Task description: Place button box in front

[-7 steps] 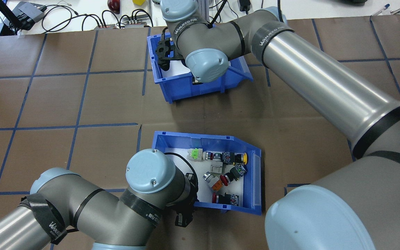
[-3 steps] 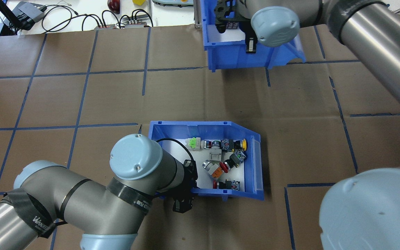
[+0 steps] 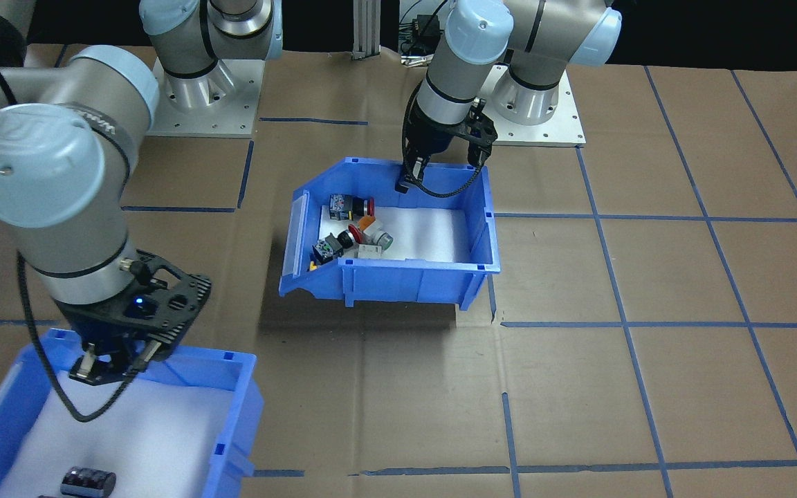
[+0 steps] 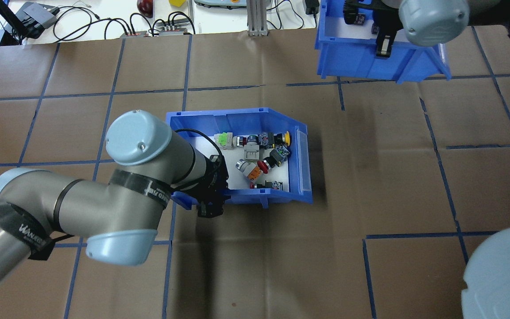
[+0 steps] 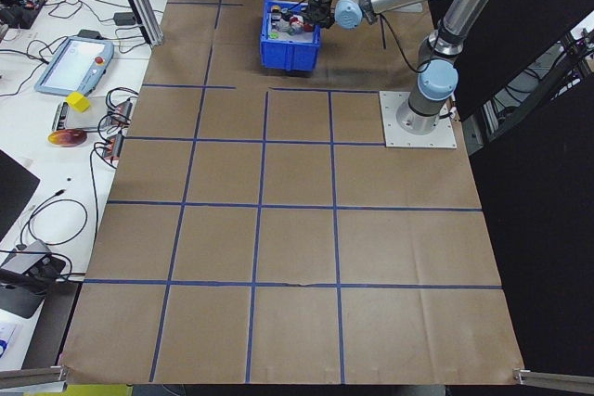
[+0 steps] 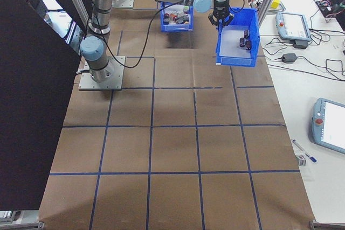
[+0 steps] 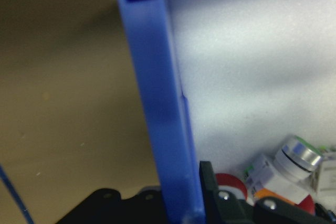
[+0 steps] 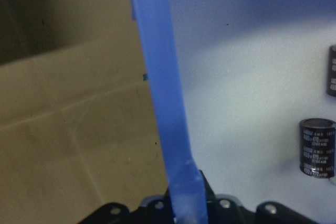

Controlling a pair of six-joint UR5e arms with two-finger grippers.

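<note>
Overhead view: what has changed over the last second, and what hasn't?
The left gripper has carried the button box up the picture, away from the robot, and slightly left. The right gripper has swung the other blue bin from top centre to the top right corner. Both grippers stay clamped on their bins' walls. The push-buttons remain inside their box.

Both arms have brushed grey metal tubes joined by darker grey housings with pale blue round caps bearing small screws; black bands with white lettering wrap the joints; the left gripper and right gripper are black perforated plate; a black cable loops below each; round flanges bolt to square silver plates at twelve o'clock.
</note>
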